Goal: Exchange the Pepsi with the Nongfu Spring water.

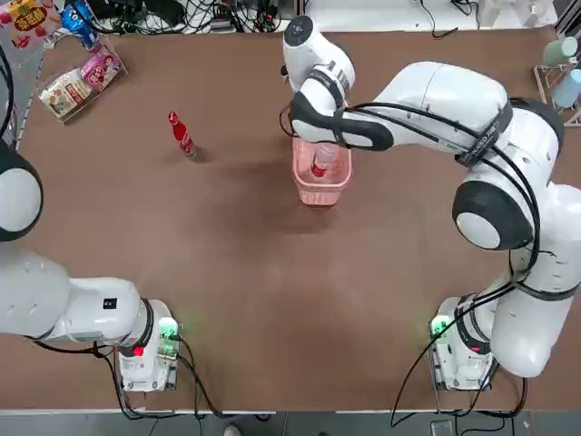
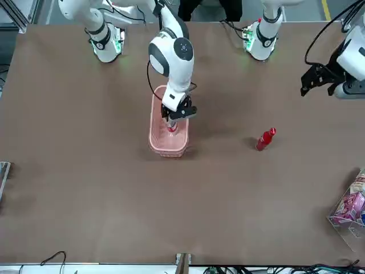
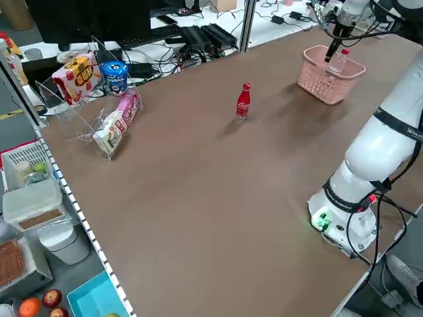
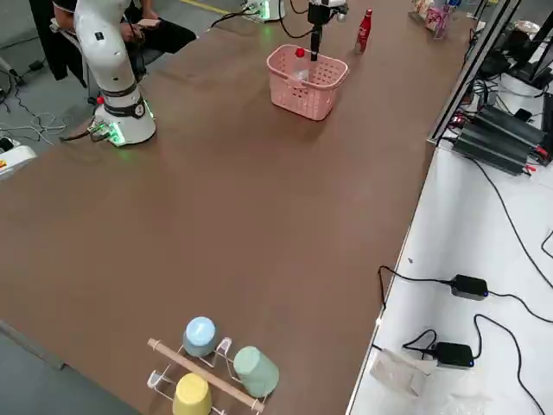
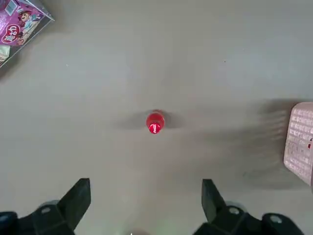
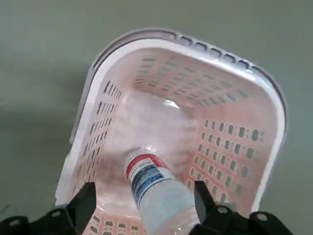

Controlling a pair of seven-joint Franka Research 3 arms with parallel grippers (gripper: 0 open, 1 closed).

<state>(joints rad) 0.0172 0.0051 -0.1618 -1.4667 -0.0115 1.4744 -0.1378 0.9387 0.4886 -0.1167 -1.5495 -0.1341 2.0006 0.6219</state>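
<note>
Our right gripper (image 6: 146, 208) is wide open, empty, over the pink basket (image 6: 142, 127); water bottle (image 6: 161, 191) inside, between its fingers. Left gripper (image 5: 146, 208): wide open, empty, red Pepsi (image 5: 155, 121) standing beyond its fingertips.

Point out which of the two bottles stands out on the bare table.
The slim all-red bottle, upright on the tabletop; the other, clear with a red label, is inside the pink basket.

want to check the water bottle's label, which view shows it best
The right wrist view: the bottle fills its middle, label facing up. Top, front and both side views show it small in the basket; the left wrist view misses its label.
</note>
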